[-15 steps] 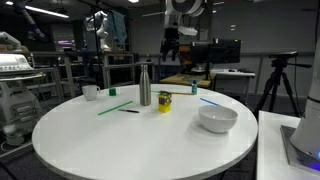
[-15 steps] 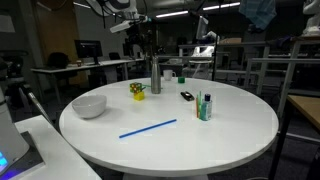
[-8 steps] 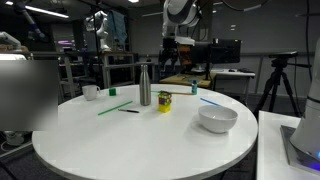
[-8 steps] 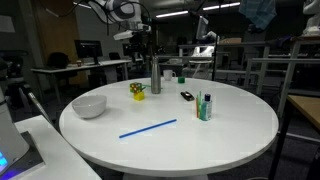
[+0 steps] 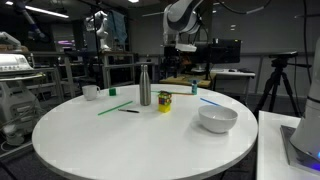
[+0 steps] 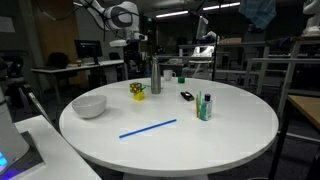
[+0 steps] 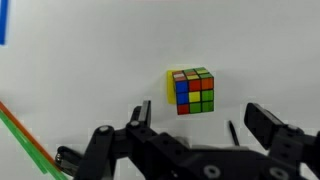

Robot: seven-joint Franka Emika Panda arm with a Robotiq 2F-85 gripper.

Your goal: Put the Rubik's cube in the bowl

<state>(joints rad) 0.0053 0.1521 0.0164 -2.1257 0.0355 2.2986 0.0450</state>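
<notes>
One Rubik's cube (image 7: 193,91) rests on a yellow block on the white table (image 5: 120,140), just beside one steel bottle (image 5: 145,85) and well apart from the one bowl (image 5: 217,119). The gripper (image 7: 185,135) hangs above the table, jaws spread, grasping nothing. One green straw (image 7: 20,135) and one blue straw (image 6: 148,128) lie nearby. A blue shape (image 7: 3,20) at the wrist view's edge is cut off and is the blue straw.

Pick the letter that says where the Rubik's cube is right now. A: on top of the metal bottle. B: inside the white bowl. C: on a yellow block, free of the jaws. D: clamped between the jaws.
C: the wrist view shows the Rubik's cube resting on a yellow block beyond the open, empty jaws, and the bowl stands apart.
</notes>
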